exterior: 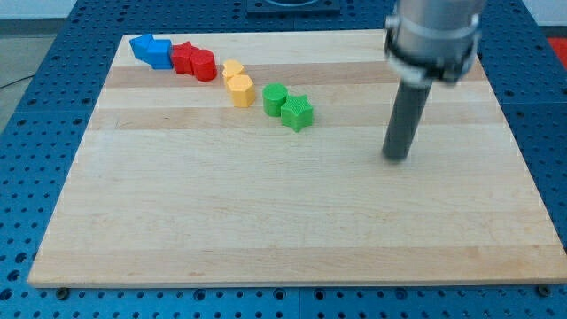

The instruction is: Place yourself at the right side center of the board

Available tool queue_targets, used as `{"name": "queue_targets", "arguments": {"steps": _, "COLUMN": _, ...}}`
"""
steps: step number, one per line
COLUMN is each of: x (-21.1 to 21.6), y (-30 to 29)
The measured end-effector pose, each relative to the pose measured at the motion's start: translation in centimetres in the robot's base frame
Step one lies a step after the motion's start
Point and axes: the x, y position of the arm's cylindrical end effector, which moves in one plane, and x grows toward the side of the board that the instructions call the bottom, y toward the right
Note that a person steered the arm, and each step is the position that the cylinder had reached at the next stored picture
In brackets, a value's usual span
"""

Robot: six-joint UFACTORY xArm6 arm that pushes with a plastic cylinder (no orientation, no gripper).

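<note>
My tip (396, 159) is resting on the board (266, 221), right of the middle and a little above mid-height. The rod is standing upright, dark grey, with a wide silver collar blurred at the view's top. No fingers here to open or clench: the rod is ending plain and is holding nothing.

The board is showing pale wood in long horizontal strips, lying on a blue perforated table (35, 177).

Blocks are lining up in a slanted row at upper left, well apart from my tip:
- two blue blocks (151, 50), shapes unclear, nearest the top left corner
- two red blocks (194, 61), touching each other
- yellow heart (232, 69) above a yellow block (240, 89)
- green block (274, 97) touching a green star (298, 112), the star lying closest to my tip.
</note>
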Motion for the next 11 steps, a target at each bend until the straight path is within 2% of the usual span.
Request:
{"name": "queue_targets", "arguments": {"steps": 1, "x": -2.0, "y": -13.9}}
{"name": "queue_targets", "arguments": {"steps": 2, "x": -9.1, "y": -21.0}}
{"name": "queue_targets", "arguments": {"steps": 3, "x": -12.6, "y": -22.1}}
{"name": "queue_targets", "arguments": {"steps": 8, "x": -13.0, "y": -18.2}}
{"name": "queue_targets", "arguments": {"steps": 9, "x": -6.3, "y": -17.2}}
{"name": "queue_targets", "arguments": {"steps": 10, "x": 1.7, "y": -4.9}}
{"name": "queue_targets", "arguments": {"steps": 11, "x": -2.7, "y": 7.9}}
